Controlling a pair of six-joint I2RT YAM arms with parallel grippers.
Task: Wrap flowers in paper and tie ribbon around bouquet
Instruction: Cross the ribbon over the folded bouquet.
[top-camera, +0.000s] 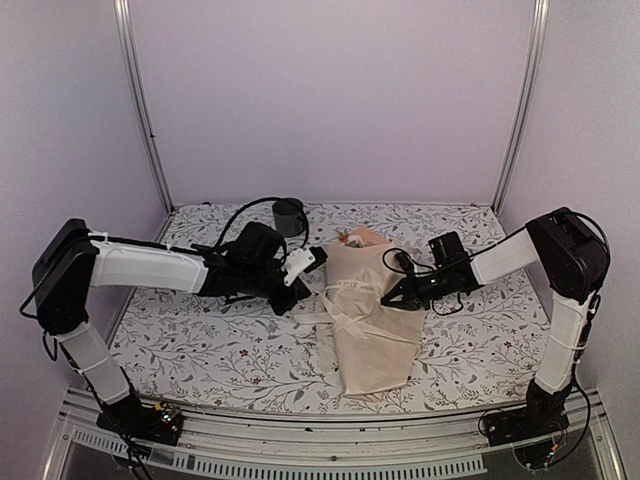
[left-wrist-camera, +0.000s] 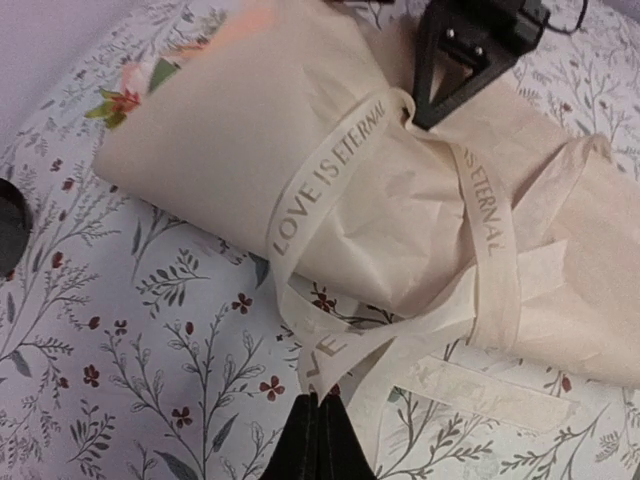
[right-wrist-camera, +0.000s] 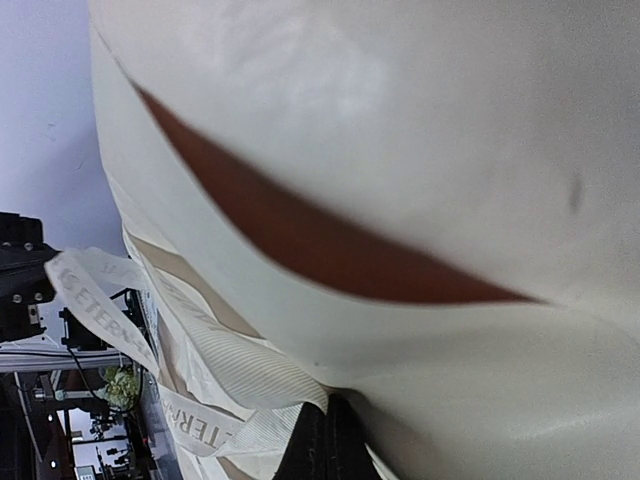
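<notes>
From above, we see the left arm rise from its near-left base to a high elbow, then stretch its forearm rightward, low over the table (top-camera: 200, 350). The left gripper (top-camera: 318, 256) sits at the left edge of the bouquet (top-camera: 372, 330). The right arm stands up from the near-right base, bends at the elbow, and slopes left and down, so the right gripper (top-camera: 392, 296) touches the bouquet's right side. The bouquet lies mid-table, with the flowers (top-camera: 352, 238) peeping out at its far end, near a dark mug (top-camera: 289, 215). The ribbon (top-camera: 345, 300) crosses the wrap between the two grippers.

In the left wrist view, we find the left gripper (left-wrist-camera: 320, 400) with its fingers pressed together, and a strand of the ribbon (left-wrist-camera: 320, 195), printed "LOVE IS ETERNAL", runs right into the tips and looks pinched there. The ribbon loops over the paper (left-wrist-camera: 230, 120). At the far side, the right gripper (left-wrist-camera: 420, 118) points down, its fingers meeting where the ribbon crosses. The flowers (left-wrist-camera: 125, 98) show at the cone's left mouth.

In the right wrist view, the right gripper (right-wrist-camera: 325, 440) has its fingers together, with the ribbon (right-wrist-camera: 100, 290) leading into them. The cream paper (right-wrist-camera: 450, 130) fills the view very close, one peach fold showing.
</notes>
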